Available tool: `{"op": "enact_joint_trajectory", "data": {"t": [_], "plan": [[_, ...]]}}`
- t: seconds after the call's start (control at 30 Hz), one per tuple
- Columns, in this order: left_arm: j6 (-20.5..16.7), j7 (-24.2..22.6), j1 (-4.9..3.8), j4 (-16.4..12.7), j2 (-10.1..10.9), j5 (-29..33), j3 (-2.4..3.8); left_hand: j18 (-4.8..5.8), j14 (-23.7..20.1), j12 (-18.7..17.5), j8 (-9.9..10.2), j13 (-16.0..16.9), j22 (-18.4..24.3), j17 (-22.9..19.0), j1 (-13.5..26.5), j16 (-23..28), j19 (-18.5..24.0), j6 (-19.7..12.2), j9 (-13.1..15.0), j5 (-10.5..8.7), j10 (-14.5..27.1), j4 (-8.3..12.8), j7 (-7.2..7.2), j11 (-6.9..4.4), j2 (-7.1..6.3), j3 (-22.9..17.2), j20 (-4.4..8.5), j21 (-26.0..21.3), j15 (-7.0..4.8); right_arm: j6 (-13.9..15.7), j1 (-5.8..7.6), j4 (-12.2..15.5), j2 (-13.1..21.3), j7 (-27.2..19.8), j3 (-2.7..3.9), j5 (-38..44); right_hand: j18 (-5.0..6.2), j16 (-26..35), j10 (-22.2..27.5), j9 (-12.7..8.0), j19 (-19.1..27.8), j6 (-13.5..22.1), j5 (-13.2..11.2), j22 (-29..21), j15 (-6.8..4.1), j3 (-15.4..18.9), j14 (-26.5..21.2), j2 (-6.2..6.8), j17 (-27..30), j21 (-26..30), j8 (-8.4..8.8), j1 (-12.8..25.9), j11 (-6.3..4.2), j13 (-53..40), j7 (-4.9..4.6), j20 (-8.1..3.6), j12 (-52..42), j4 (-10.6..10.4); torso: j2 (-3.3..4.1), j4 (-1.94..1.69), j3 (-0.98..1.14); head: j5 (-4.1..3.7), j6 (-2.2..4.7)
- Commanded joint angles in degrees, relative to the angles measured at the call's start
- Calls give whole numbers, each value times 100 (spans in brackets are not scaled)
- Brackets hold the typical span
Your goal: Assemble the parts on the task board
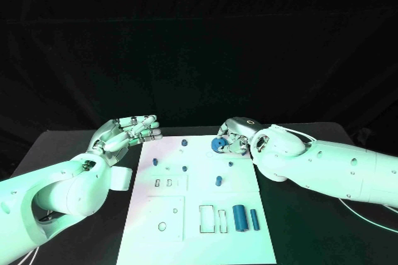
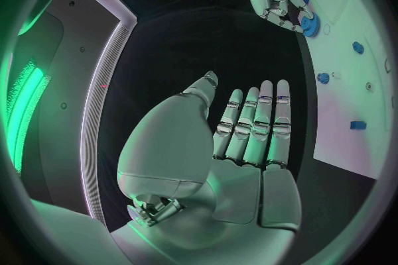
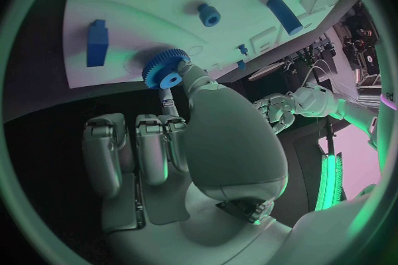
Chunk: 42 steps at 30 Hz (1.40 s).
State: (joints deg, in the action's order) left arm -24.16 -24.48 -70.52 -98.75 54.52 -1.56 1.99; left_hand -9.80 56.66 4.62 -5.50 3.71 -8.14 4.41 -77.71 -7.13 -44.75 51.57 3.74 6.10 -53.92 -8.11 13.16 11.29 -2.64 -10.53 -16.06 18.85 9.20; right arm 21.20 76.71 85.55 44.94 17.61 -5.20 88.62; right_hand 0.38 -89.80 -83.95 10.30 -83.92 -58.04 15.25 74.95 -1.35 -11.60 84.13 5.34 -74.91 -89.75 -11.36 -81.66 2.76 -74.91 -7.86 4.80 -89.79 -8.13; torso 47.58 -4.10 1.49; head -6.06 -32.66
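Surface: black, with dark drapes behind; the white board lies in the middle, its long side running away from you.
Right hand: your right hand is at the board's far right corner, pinching a blue gear between thumb and a fingertip; the other fingers are folded in, as the right wrist view shows.
Gear position: it sits at the board's far edge, on or just over a round seat; whether it is fully seated, I cannot tell.
Gear axis: the gear is a flat disc, so it has no long axis to speak of; its bore looks to stand roughly square to the board face, toothed rim outwards.
Left hand: your left hand is raised just off the board's far left corner, holding nothing; its fingers lie straight and side by side.
Done so far: a few small blue pegs stand in the board's middle and far part; these look placed.
Left to do: two blue cylinders lie loose at the near right, beside open rectangular slots, with more open cut-outs to the left. Judged from that, you are early to midway.
Cylinder axis: both lie flat, long axes running near-to-far, parallel to the slots.
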Motion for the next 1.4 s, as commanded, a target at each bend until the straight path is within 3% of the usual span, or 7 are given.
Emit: {"op": "enact_joint_trajectory", "data": {"t": [0.03, 0.33, 0.5, 0.73, 0.97, 1.1, 1.4], "plan": [[115, -19, -5, -8, -10, -35, 3, -61, 45, -19, 37, -4, -2, -10, -5, 7, -31, 20, 2, -8, 11, 33, 113, 29, 35, 7, -16, 34, -1, 475, 6, 159, -17, -113, 3, 324, -38, -20, -605, 145, -608, -149, 84, 1505, -43, -52, 587, -64, -1509, -25, 11, 88, -52, -1509, 104, -37, -21, 9, 1, -4, 2, 16, 14], [88, 4, -5, 7, -28, -35, 3, -61, 45, -28, 45, -4, -1, -11, -1, 14, -29, 15, 2, -9, 18, 37, 115, 32, 35, 12, -16, 35, 0, 591, 20, 265, -449, -78, 2, 681, -38, -20, -605, 150, -608, -151, 125, 1505, -45, -74, 587, -62, -1509, -25, 23, 111, -54, -1509, 105, -40, -21, 14, 5, -20, -3, 59, -10], [86, 7, -5, 8, -36, -35, 3, -61, 45, -28, 45, -4, -1, -11, -1, 14, -29, 15, 2, -9, 18, 37, 115, 32, 35, 12, -16, 35, 0, 567, 22, 92, -762, -48, -21, 754, -38, -20, -605, 152, -608, -152, 136, 1505, -46, -83, 587, -65, -1509, -25, 27, 116, -54, -1509, 106, -41, -21, 16, 10, -23, -17, 89, -16], [86, 6, -5, 9, -44, -35, 3, -61, 45, -28, 45, -4, -1, -11, -1, 14, -29, 15, 2, -9, 18, 37, 115, 32, 35, 12, -16, 35, 0, 528, -6, -232, -1158, -46, -89, 766, -38, -20, -605, 152, -608, -151, 139, 1505, -46, -86, 587, -66, -1509, -25, 29, 119, -54, -1509, 106, -41, -21, 17, 12, -20, -9, 121, -30], [91, 7, -6, 1, -47, -35, 3, -61, 45, -28, 45, -4, -1, -11, -1, 14, -29, 15, 2, -9, 18, 37, 115, 32, 35, 12, -16, 35, 0, 496, -65, -452, -1384, -62, -112, 776, -38, -20, -605, 152, -608, -147, 149, 1505, -46, -95, 587, -66, -1509, -25, 36, 122, -55, -1509, 105, -42, -21, 21, 10, -21, -8, 162, -50], [85, 8, -6, -5, -32, -35, 3, -61, 45, -28, 45, -4, -1, -11, -1, 14, -29, 15, 2, -9, 18, 37, 115, 32, 35, 12, -16, 35, 0, 484, -84, -599, -1501, -77, -131, 789, -38, -20, -605, 152, -608, -147, 149, 1505, -46, -95, 587, -66, -1509, -25, 36, 122, -55, -1509, 105, -42, -21, 21, 10, 12, 1, 204, -56], [87, 7, -6, -13, -32, -35, 3, -61, 45, -28, 45, -4, -1, -11, -1, 14, -29, 15, 2, -9, 18, 37, 115, 32, 35, 12, -16, 35, 0, 415, -136, -741, -1639, -79, -143, 822, -38, -20, -605, 152, -608, -137, 157, 1505, -45, -108, 587, -55, -1509, -25, 53, 135, -52, -1509, 100, -42, -21, 31, 6, 2, 5, 225, -90]]}}
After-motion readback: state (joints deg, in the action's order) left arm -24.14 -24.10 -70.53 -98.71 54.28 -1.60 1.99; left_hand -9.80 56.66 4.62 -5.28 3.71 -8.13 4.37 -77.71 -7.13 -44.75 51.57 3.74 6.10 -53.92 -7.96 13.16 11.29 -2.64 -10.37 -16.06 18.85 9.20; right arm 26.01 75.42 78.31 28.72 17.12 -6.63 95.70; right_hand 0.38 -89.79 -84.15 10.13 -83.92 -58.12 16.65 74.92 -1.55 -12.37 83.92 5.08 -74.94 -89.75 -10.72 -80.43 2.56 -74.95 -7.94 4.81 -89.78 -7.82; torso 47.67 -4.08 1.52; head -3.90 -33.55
